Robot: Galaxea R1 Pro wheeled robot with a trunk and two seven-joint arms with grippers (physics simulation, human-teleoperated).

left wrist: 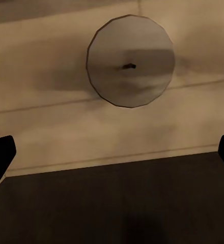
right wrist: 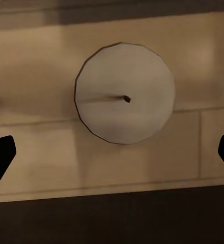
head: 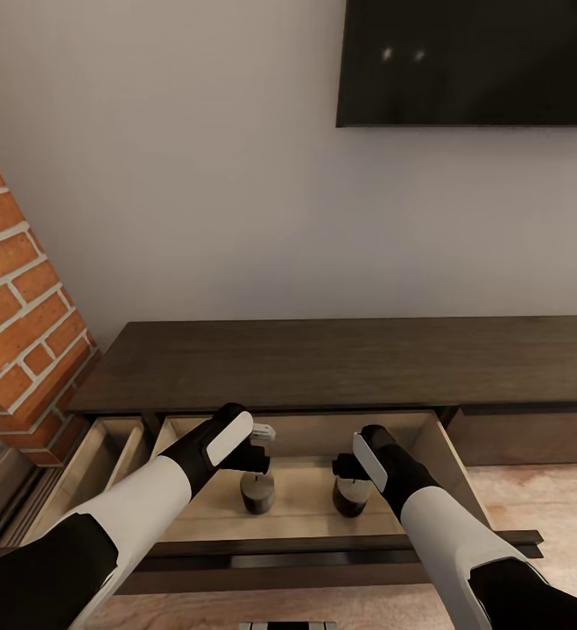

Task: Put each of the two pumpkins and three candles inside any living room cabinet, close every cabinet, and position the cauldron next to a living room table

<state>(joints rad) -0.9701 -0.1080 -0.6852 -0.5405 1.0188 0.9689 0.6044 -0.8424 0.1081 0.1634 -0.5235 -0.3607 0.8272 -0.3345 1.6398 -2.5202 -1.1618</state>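
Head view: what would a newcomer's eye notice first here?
Two candles stand upright in the open drawer of the low dark cabinet, the left candle below the left gripper, the right candle below the right gripper. Both grippers are open above them. A red brick chimney rises at the left, and a black TV hangs on the wall.

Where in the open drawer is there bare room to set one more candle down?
In the pulled-out pale wood drawer, bare floor lies behind the two stubby grey candles, toward the back wall, and narrowly between them. It is crowded over each candle, where the left end effector and right end effector hover.
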